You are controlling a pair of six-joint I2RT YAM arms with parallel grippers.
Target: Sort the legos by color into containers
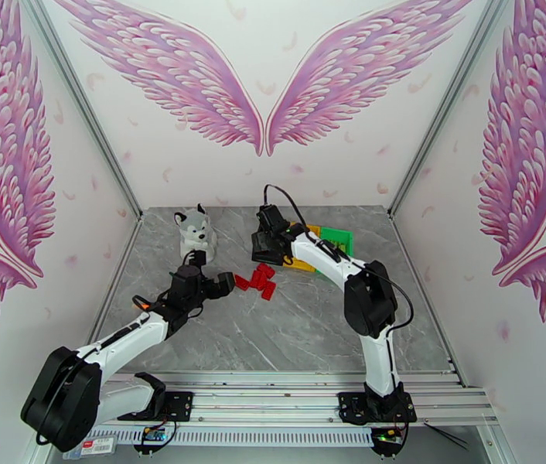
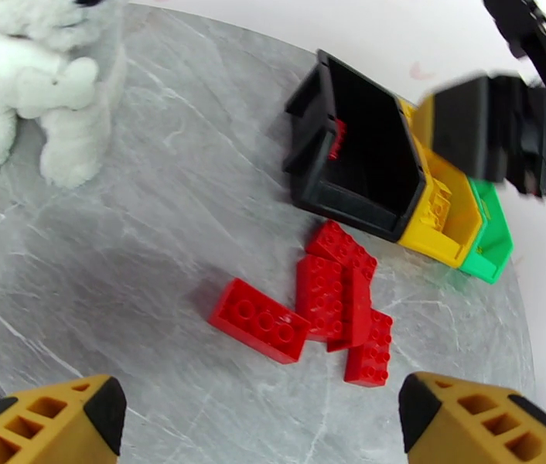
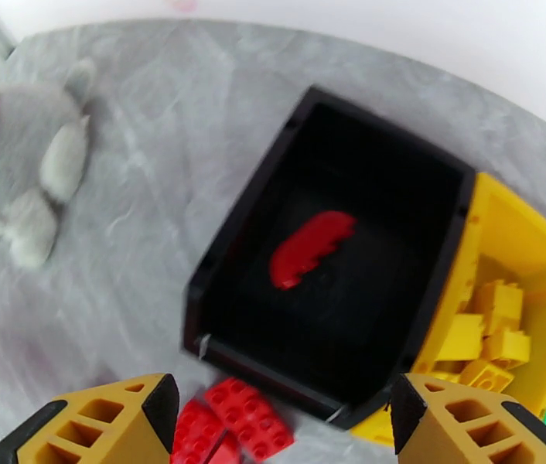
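Note:
Several red legos [image 1: 257, 281] lie in a loose pile on the grey table, seen close up in the left wrist view as red bricks [image 2: 327, 303]. My left gripper [image 2: 261, 419] is open just short of them, with nothing between its fingers. The black bin [image 3: 226, 249] holds one blurred red brick [image 3: 312, 247], and my right gripper [image 3: 281, 427] hangs open above that bin's near edge. Joined to it are the yellow bin [image 3: 536, 249], holding several yellow bricks [image 3: 489, 326], and the green bin [image 2: 493, 233]. From above, my left gripper [image 1: 223, 286] is left of the pile and my right gripper [image 1: 267, 245] covers the black bin.
A plush husky [image 1: 194, 230] sits at the back left of the table, also seen as the husky [image 2: 33, 79]. White walls with pink wings close in the table [image 1: 288, 334] on three sides. The right arm reaches diagonally over the table's middle right.

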